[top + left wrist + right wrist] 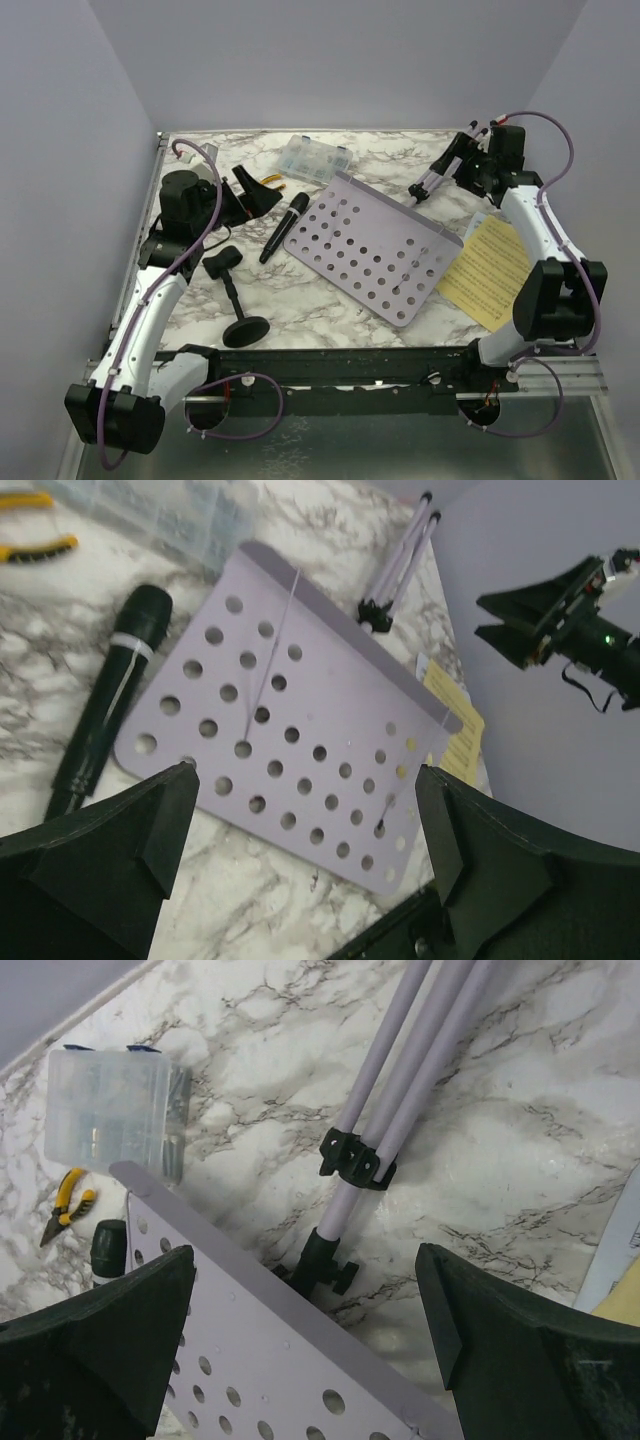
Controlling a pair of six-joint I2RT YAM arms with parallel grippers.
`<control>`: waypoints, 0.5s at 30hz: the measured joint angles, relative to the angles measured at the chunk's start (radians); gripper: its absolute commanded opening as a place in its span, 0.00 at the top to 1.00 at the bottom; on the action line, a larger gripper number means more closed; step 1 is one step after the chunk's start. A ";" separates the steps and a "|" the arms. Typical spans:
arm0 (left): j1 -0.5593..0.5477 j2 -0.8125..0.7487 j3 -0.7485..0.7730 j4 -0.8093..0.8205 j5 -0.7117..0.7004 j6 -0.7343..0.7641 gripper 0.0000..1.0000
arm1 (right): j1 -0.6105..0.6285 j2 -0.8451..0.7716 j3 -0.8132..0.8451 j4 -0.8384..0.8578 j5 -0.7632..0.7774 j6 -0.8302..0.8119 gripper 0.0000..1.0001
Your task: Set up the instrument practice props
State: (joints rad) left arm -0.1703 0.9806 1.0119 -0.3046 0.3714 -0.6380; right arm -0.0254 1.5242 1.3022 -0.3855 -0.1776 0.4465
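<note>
**Left hand [262, 196] and right hand [464, 158] both wide, nothing held**

I see both hands spread to their full width, with bare space between the fingers in each wrist view. My left hand hangs over the far left of the bench [330, 300], near the yellow-handled pliers [272, 182]. My right hand hangs at the far right corner, just above the folded tripod [432, 178].

The lilac music stand [375, 245] lies flat in the middle of the bench, its hole-punched plate face up. The tripod's legs are gathered together and stretch away toward the far right. The black joint at its end meets the plate's far edge. The yellow and white sheet-music pages [485, 262] lie flat just right of the plate, next to its right corner, and my right arm partly covers them.

The black microphone [284, 227] lies on the bench just left of the plate, apart from it, with its head pointing to the far side. The short mic stand [236, 296] lies on its side nearer to me. Its round base is toward the near edge and its clip end is toward my left arm. A clear compartment box [315, 157] sits at the far side, between the pliers and the tripod.
</note>
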 measured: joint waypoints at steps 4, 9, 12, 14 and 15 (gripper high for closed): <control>-0.009 0.040 -0.089 -0.002 0.117 -0.055 0.01 | -0.055 0.099 0.023 0.003 -0.076 0.080 0.00; -0.093 0.075 -0.216 -0.011 0.169 -0.109 0.01 | -0.120 0.207 0.043 0.006 -0.259 0.091 0.00; -0.186 0.078 -0.273 0.005 0.168 -0.145 0.01 | -0.126 0.278 0.051 0.016 -0.418 0.030 0.00; -0.235 0.089 -0.291 0.026 0.166 -0.167 0.01 | -0.124 0.300 0.039 0.026 -0.490 -0.010 0.00; -0.257 0.098 -0.294 0.038 0.164 -0.177 0.01 | -0.120 0.301 0.029 0.027 -0.513 -0.033 0.00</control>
State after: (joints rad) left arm -0.4271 1.0790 0.7174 -0.2665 0.5350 -0.8150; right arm -0.1455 1.8252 1.3312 -0.3588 -0.6903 0.4133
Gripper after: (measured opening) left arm 0.987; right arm 0.998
